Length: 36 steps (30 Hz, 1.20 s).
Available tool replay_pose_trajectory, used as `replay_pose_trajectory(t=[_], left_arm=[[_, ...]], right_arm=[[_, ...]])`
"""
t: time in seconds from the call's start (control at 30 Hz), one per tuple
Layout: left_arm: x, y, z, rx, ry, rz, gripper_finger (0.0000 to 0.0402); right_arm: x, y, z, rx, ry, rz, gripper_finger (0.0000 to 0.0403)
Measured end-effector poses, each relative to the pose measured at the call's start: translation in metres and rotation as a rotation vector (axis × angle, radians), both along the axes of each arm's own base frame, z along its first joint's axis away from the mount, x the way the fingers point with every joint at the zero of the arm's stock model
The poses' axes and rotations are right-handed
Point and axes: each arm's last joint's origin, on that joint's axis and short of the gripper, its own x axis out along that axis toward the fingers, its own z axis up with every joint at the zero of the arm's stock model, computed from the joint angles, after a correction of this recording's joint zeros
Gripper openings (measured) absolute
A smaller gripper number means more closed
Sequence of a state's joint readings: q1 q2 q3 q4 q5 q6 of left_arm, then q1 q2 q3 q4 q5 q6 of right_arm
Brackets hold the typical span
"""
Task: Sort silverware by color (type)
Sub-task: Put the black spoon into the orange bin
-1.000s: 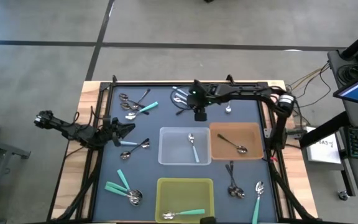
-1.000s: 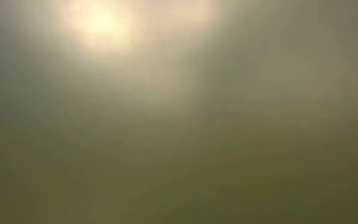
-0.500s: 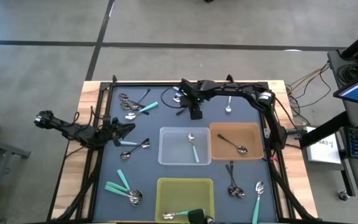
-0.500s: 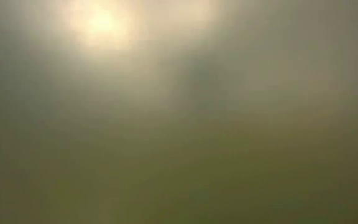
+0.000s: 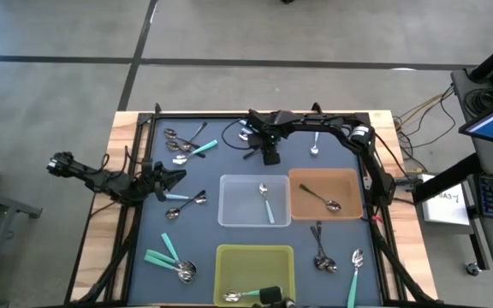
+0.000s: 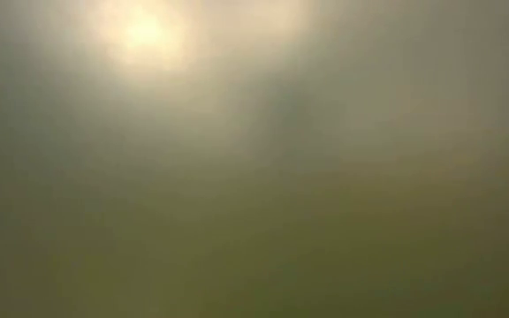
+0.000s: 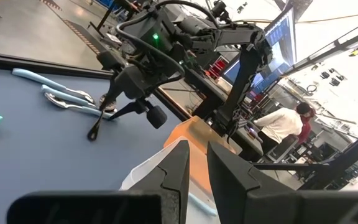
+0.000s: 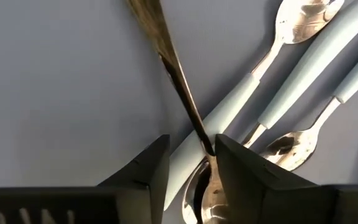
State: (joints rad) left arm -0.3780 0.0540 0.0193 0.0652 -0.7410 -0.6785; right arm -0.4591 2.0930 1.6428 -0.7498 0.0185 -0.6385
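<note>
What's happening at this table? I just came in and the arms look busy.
A two-arm robot is sorting spoons into bins by handle colour. The right gripper is down at the far spoon pile, its fingers straddling a dark-handled spoon lying across light blue ones. The left gripper waits at the table's left side. The clear bin, brown bin and yellow-green bin each hold at least one spoon; many still lie loose.
</note>
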Motion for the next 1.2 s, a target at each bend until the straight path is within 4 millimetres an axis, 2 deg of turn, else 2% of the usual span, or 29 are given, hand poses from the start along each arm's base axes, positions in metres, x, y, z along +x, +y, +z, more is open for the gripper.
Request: replay_pose_trajectory(t=[0.37,0.63,1.0,1.2], left_arm=[[0.000,0.000,0.000,0.000,0.000,0.000,0.0040],[0.000,0.000,0.000,0.000,0.000,0.000,0.0040],[0.000,0.000,0.000,0.000,0.000,0.000,0.0040],[0.000,0.000,0.000,0.000,0.000,0.000,0.0040]], right_arm=[[0.000,0.001,0.002,0.007,-0.005,0.000,0.0016],[-0.002,0.002,0.008,0.006,-0.008,-0.015,0.0009],[-0.018,0.003,0.054,0.070,-0.113,-0.103,0.0008],[-0.040,0.015,0.082,0.138,-0.057,-0.140,0.0008]])
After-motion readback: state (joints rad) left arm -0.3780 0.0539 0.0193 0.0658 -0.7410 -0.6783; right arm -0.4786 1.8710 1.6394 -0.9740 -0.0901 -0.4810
